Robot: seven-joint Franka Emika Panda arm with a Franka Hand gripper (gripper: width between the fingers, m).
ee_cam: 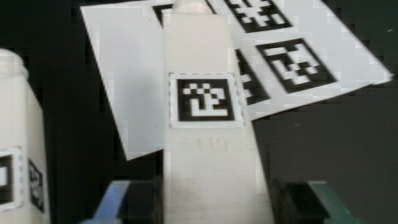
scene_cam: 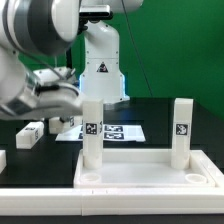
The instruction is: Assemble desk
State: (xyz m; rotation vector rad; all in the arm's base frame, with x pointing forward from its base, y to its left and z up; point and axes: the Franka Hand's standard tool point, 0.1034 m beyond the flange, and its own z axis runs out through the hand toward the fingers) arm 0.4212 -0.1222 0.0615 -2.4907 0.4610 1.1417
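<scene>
While its jaws stand partly apart, the tool (ee_cam: 212, 197) apparently pinches 1 leg (ee_cam: 208, 100) squarely between them.

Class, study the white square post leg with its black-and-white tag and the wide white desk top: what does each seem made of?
White square post leg: probably plastic, matte, uniform white without grain. Black-and-white tag: seemingly a printed paper sticker, flat with crisp edges. Wide white desk top: likely the same plastic, smooth, moulded rim and sockets.

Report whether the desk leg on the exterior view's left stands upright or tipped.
Upright: the leg stands straight at a corner socket of the desk top, parallel to the other seated leg.
</scene>
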